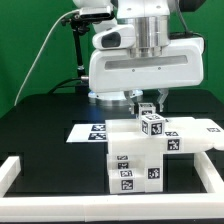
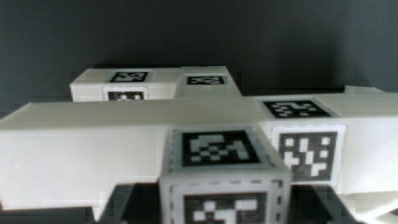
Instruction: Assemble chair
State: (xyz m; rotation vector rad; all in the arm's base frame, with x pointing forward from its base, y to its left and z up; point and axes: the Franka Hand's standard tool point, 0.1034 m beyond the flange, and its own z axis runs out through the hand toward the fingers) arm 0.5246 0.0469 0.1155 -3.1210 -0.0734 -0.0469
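Black table [image 1: 40, 125], white rail [image 1: 20, 172] round its edge. Marker board [image 1: 85, 131] flat near the middle. Chair parts [image 1: 135, 165] stacked near the front rail, tags showing. Small tagged cube [image 1: 153, 124] on top. Gripper [image 1: 147, 100] above it, fingers either side of the cube; can't tell if squeezing.

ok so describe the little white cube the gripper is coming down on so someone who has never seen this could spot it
Find the big white robot arm over the black table; directly under its gripper is a cluster of white tagged chair parts. The small cube sits on top of that cluster, highest of all, far smaller than the flat panels and blocks below it.
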